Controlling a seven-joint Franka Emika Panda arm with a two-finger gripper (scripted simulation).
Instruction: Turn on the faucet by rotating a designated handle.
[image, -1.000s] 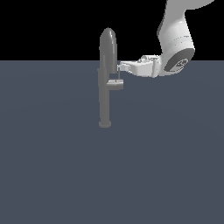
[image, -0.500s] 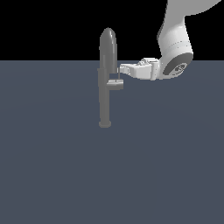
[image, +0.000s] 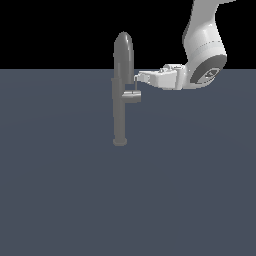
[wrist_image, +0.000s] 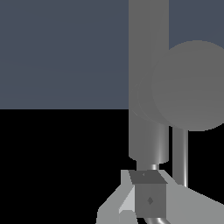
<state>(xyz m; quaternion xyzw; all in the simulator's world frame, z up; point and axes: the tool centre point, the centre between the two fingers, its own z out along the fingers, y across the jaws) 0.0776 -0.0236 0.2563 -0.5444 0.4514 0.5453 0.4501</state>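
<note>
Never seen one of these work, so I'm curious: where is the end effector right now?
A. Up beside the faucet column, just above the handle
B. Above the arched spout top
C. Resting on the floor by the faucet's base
A: the end effector reaches the faucet column sideways, just above the handle.

The white arm (image: 204, 35) enters from the upper part of the exterior view's right, bends at a rounded wrist joint (image: 207, 75), and extends roughly level toward the exterior view's left. At its end the gripper (image: 138, 78) points sideways, its pale fingers (image: 145, 77) drawn close together in that view. The wrist view shows one finger pad (wrist_image: 149, 199) up close, but how far apart the jaws stand cannot be judged from either view.
</note>
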